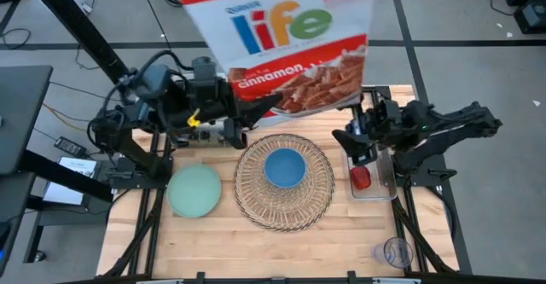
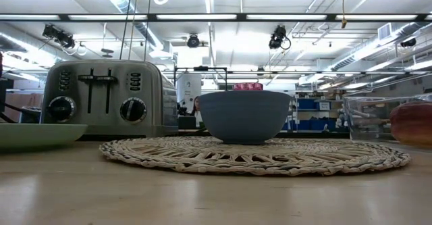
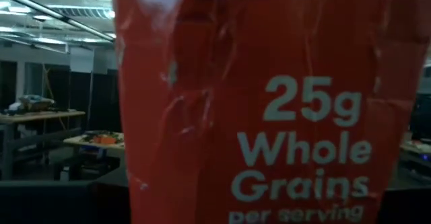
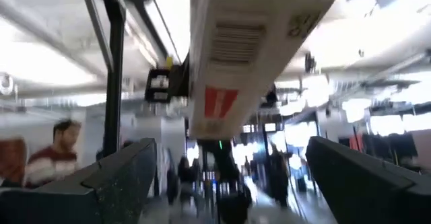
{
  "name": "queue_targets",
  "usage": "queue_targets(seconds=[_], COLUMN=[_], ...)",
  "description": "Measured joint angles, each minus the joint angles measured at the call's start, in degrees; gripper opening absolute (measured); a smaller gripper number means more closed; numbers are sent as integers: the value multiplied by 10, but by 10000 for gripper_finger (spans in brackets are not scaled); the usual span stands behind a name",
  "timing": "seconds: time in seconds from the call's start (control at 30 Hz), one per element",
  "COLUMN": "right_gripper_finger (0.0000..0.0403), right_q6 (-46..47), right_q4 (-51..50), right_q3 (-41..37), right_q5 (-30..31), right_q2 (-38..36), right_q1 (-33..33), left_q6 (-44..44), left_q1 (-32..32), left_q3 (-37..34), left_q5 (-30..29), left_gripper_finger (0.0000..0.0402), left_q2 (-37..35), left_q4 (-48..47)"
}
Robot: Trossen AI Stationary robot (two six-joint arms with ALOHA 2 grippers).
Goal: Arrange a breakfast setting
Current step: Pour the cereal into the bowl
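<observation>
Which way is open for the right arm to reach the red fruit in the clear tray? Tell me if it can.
Probably yes. The right end effector stands open right above the clear tray, and the red fruit lies uncovered there; the cereal box is held higher, off to the side.

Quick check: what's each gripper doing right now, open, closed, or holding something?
Left gripper: closed on the cereal box, held high above the table.
Right gripper: open, holding nothing.

I see the wooden table carrying a wicker placemat at centre, a green plate toward its left edge, a clear tray toward its right edge, a toaster at the back
</observation>
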Motion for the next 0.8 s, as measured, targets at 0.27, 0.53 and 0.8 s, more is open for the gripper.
queue_targets(seconds=[0.27,0.53,0.8], right_gripper_finger=[399,399,392], right_q6=[29,35,26], right_q4=[59,61,62], right_q3=[42,75,90], right_q5=[-32,-63,-63], right_q2=[48,51,56], right_q1=[-18,-22,-25], left_q6=[-10,2,-15], left_q1=[10,23,36], left_q3=[0,0,0], left_q5=[30,33,59], left_gripper_finger=[237,237,237], left_q2=[27,48,75], left_q4=[27,64,85])
